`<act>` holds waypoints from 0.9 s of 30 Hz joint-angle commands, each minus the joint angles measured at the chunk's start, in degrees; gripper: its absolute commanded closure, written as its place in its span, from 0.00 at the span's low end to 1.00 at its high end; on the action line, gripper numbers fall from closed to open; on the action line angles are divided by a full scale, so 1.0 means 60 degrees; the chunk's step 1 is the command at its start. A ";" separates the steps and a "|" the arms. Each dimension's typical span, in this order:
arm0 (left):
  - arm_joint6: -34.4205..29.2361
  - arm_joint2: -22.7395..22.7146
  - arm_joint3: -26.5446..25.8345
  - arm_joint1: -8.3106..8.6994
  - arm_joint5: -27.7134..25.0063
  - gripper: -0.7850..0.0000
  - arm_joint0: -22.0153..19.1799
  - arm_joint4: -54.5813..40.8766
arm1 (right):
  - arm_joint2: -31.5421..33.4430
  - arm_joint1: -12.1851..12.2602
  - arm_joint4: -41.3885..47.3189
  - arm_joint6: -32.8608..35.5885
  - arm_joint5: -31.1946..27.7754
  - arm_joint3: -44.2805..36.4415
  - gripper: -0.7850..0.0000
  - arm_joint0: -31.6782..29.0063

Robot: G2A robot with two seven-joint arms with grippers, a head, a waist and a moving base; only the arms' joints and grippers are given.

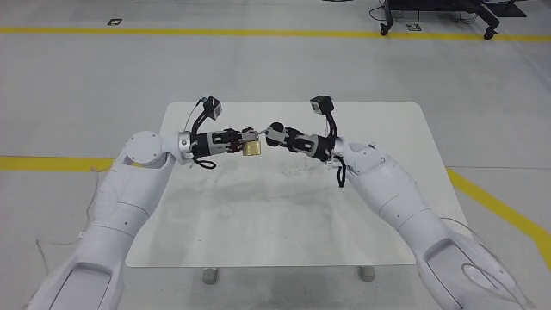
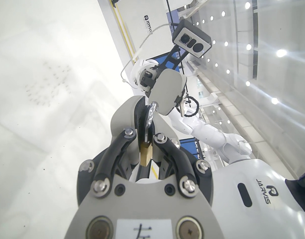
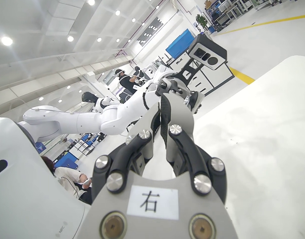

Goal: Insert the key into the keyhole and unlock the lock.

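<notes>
A brass padlock (image 1: 251,148) hangs above the table's back middle, held by my left gripper (image 1: 238,142), which is shut on it. In the left wrist view the brass body (image 2: 145,154) shows through the gap between the fingers. A silver dimpled piece that looks like the padlock's shackle runs from it toward the fingertips. My right gripper (image 1: 269,133) faces the left one tip to tip, and its grey finger (image 2: 167,93) overlaps the silver piece's far end. In the right wrist view my right gripper (image 3: 164,101) is pressed shut; what it pinches is hidden there.
The white table (image 1: 344,224) carries faint scuff marks (image 2: 48,85) near its middle. Both arms come in from the front corners and meet well above the surface. The table's back edge (image 1: 293,103) lies just beyond the grippers.
</notes>
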 commanded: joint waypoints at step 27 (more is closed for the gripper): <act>0.1753 0.0624 0.0028 -0.0333 0.3712 1.00 -0.0269 -0.0899 | 0.1079 0.0547 -0.0413 -0.0984 0.0166 -0.1183 1.00 -0.1359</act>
